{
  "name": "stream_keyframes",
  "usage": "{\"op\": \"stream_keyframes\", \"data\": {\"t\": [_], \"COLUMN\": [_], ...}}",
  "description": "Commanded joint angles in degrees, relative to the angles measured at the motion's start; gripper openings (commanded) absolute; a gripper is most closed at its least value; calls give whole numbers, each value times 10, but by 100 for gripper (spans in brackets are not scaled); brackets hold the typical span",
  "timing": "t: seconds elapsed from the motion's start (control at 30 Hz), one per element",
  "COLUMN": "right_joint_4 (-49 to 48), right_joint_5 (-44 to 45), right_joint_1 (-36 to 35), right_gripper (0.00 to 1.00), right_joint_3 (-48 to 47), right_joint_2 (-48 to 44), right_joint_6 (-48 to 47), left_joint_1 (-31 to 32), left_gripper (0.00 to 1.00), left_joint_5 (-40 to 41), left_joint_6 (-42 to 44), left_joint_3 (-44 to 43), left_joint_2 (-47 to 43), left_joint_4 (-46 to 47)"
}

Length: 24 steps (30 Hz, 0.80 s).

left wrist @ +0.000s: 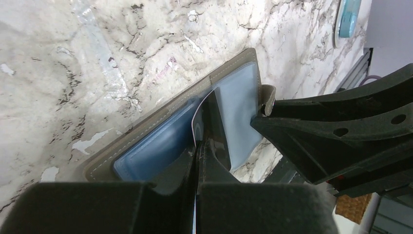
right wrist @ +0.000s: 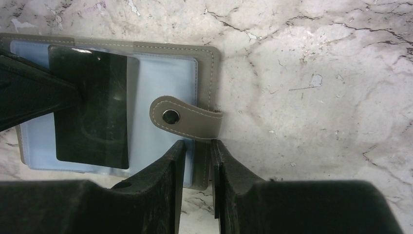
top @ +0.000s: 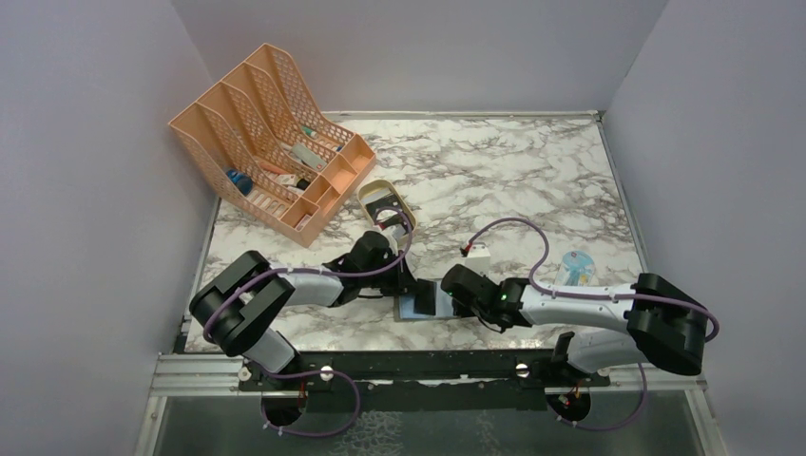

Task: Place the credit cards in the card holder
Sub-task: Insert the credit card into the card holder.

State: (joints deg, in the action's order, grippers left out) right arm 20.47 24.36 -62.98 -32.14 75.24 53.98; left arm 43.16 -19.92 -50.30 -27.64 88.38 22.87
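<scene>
The grey card holder [top: 415, 306] lies open on the marble between my two grippers, its blue-grey pockets [right wrist: 160, 92] facing up. My left gripper [left wrist: 200, 146] is shut on a dark credit card [left wrist: 214, 117], and the card's far end lies over the pockets. The same card [right wrist: 92, 105] shows in the right wrist view, with the left fingers [right wrist: 34, 95] in front of it. My right gripper [right wrist: 210, 146] is closing on the holder's right edge [right wrist: 208, 63], just below the snap strap [right wrist: 182, 117]. More dark cards lie in the tan oval tray [top: 385, 204].
A large peach mesh file rack [top: 271, 142] with small items stands at the back left. A small white block [top: 477, 253] and a round blue-white object [top: 577, 266] lie on the marble table near the right arm. Grey walls enclose three sides.
</scene>
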Motion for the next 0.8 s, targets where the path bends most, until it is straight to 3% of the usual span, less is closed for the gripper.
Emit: {"op": "stream_keyframes", "data": {"t": [0.0,0.77], "right_joint_4": [-16,-49], "right_joint_5": [-39,-72], "right_joint_1": [0,0], "right_gripper": [25,24], "right_joint_3": [23,28], "right_joint_2": [9,21], "right_joint_6": [20,42], "left_joint_1": [-1,20], "left_gripper": [0,0], "left_joint_5": [88,81], "left_joint_6": [41,-16], "left_joint_3": [12,49], "left_joint_2": [-10,3], "left_joint_4": [-77,18]}}
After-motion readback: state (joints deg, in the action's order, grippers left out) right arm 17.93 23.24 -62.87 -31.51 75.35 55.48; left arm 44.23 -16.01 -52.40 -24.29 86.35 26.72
